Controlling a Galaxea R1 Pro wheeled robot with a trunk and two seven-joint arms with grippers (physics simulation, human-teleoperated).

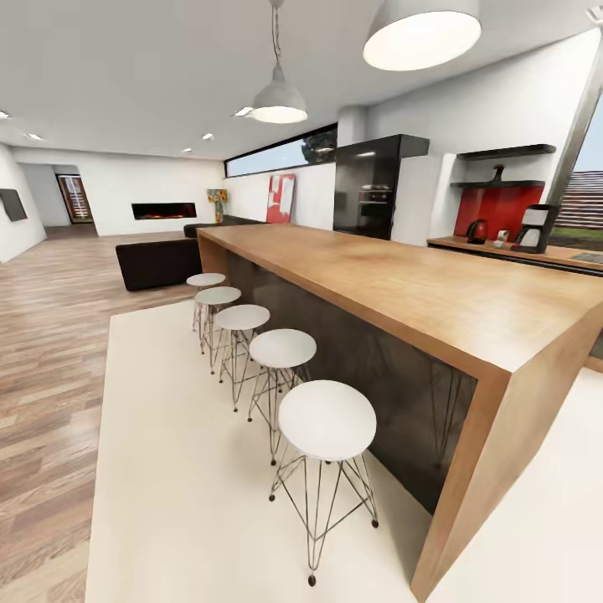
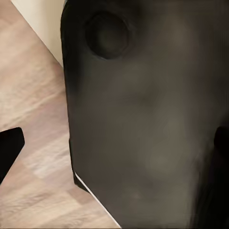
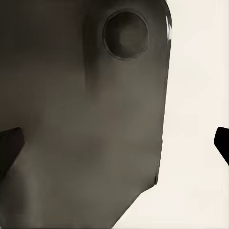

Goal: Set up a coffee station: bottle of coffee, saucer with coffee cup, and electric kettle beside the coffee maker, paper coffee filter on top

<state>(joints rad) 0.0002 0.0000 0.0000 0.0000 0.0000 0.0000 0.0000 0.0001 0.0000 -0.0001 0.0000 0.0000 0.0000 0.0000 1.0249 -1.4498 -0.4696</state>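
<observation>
a: where's the coffee gear?

b: far right of my head view. coffee maker [image 1: 534, 228] stands on the kitchen countertop [image 1: 494, 245], in front of the red wall panel [image 1: 497, 209]. electric kettle [image 1: 476, 231] sits on the same worktop, well to the left of the maker. something small and pale lies between them, too small to name.

a: shelf?

b: kitchen shelf [image 1: 494, 183] is the lower dark slab above the red panel. one dark thing stands on it, too small to tell what. second slab [image 1: 507, 152] above it.

a: what's between you and that?

b: the big wooden island bar [image 1: 419, 293] runs across the middle, five white stools [image 1: 326, 419] along its near side on a cream rug [image 1: 193, 469]. black oven tower [image 1: 368, 186] behind the bar, dark sofa [image 1: 157, 261] and wall fireplace [image 1: 163, 210] off left over wood floor [image 1: 50, 352].

a: grippers?

b: left wrist view: a dark finger tip [image 2: 8, 149] at the edge, dark robot body [image 2: 143, 119] over wood floor. right wrist view: dark finger tips [image 3: 9, 143] at both edges, nothing between them, so that one's spread wide and empty. left one i can't tell.
</observation>
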